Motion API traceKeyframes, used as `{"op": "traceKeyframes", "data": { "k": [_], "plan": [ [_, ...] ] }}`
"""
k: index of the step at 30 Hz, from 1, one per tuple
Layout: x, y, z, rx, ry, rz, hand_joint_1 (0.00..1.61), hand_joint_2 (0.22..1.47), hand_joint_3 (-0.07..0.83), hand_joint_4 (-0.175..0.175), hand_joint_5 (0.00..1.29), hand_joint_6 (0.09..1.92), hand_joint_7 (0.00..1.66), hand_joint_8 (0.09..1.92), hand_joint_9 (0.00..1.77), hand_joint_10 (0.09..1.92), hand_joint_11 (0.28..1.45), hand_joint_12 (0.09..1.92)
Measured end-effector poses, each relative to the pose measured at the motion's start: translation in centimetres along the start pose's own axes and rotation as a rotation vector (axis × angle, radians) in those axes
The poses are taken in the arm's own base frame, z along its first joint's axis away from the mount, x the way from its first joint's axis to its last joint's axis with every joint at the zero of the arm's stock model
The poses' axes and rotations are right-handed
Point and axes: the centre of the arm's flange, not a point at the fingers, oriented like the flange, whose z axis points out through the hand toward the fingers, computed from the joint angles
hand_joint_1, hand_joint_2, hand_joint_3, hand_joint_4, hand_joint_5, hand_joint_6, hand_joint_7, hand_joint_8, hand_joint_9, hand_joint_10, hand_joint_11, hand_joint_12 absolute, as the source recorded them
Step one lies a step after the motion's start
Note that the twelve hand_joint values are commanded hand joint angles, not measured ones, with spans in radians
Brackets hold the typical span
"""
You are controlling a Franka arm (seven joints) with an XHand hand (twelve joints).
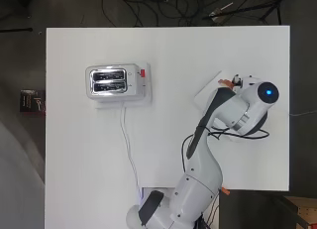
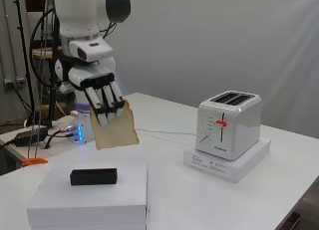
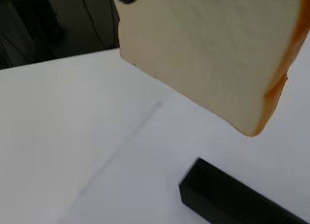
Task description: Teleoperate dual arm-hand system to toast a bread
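Black-and-white robot hand (image 2: 97, 93) has fingers pinched on tan square bread slice (image 2: 115, 129), hanging above flat white box (image 2: 94, 192) with small black block (image 2: 93, 176). White two-slot toaster (image 1: 113, 81) sits well apart at 9 o'clock overhead. Keep slice vertical, edge aligned with slot.

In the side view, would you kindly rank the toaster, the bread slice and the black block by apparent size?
1. toaster
2. bread slice, held by the hand
3. black block
The block sits nearer the camera, yet looks smallest.
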Motion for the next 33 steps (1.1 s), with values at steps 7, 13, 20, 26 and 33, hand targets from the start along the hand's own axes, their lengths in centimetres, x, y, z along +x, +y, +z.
{"op": "traceKeyframes", "data": {
  "k": [7, 13, 20, 26, 33],
  "plan": [
    [8.6, -4.1, -6.7, -0.020, -0.019, -0.375, 1.23, 1.18, -0.002, -0.175, 0.68, 1.31, 1.07, 0.95, 1.38, 0.09, 0.78, 0.17],
    [19.4, -11.7, -8.3, -0.065, -0.053, -0.771, 1.24, 1.15, -0.001, -0.175, 0.72, 1.29, 1.13, 0.81, 1.40, 0.09, 0.80, 0.13],
    [35.0, -26.2, -3.8, -0.039, -0.122, -0.832, 1.24, 1.15, 0.001, -0.175, 0.73, 1.24, 1.13, 0.84, 1.42, 0.09, 0.82, 0.12],
    [40.8, -29.0, -1.8, 0.002, -0.154, -0.864, 1.23, 1.17, 0.000, -0.175, 0.69, 1.27, 1.07, 0.96, 1.43, 0.09, 0.83, 0.11],
    [41.6, -30.1, 1.4, 0.042, -0.192, -0.885, 1.24, 1.16, -0.001, -0.175, 0.71, 1.25, 1.09, 0.93, 1.44, 0.09, 0.82, 0.10]
  ]
}}
